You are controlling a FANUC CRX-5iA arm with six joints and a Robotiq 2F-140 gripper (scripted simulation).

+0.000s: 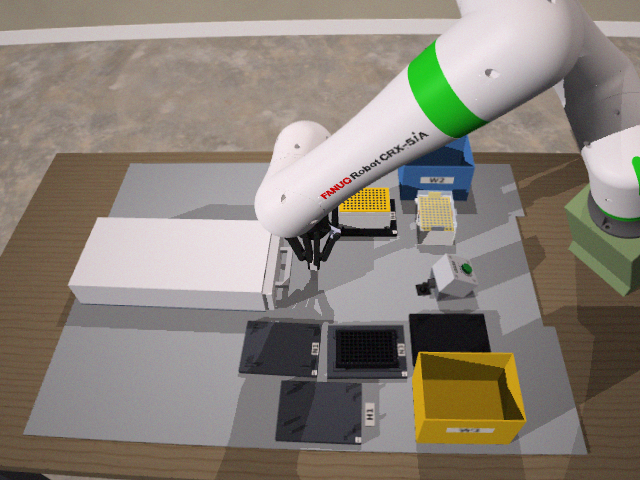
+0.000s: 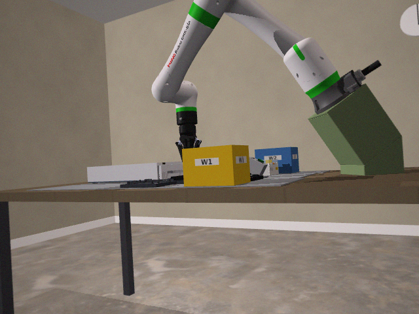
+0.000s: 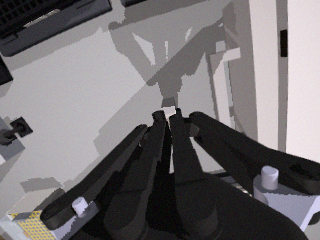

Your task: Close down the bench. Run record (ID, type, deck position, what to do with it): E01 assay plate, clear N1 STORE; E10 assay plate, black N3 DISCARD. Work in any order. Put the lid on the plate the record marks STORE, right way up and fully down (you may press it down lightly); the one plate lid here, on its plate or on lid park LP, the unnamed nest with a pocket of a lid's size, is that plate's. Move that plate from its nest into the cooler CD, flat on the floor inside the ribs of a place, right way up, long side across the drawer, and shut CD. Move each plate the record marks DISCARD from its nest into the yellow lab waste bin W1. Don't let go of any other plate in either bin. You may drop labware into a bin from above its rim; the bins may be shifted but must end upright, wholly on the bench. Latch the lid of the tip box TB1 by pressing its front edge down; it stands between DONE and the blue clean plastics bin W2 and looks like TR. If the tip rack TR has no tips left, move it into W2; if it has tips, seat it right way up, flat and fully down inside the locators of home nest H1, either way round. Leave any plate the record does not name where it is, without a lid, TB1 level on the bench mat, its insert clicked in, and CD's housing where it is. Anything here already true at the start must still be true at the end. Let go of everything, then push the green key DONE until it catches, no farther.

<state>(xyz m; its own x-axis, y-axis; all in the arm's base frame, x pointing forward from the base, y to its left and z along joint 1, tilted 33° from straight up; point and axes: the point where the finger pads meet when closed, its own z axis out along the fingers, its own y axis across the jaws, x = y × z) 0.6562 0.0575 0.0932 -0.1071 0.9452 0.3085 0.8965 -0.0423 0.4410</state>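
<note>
My tool (image 1: 314,264) is pinched together with nothing in it beside the cooler CD (image 1: 170,260), whose drawer looks pushed in, but the black plate (image 1: 367,349) waits in its nest for yellow bin W1 (image 1: 467,431).

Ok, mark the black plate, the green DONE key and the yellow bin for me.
black plate (image 1: 366,348): top view, middle of its well grid.
green DONE key (image 1: 467,267): top view, the key's round cap.
yellow bin (image 2: 206,174): exterior view, front wall below the W1 label.
</note>
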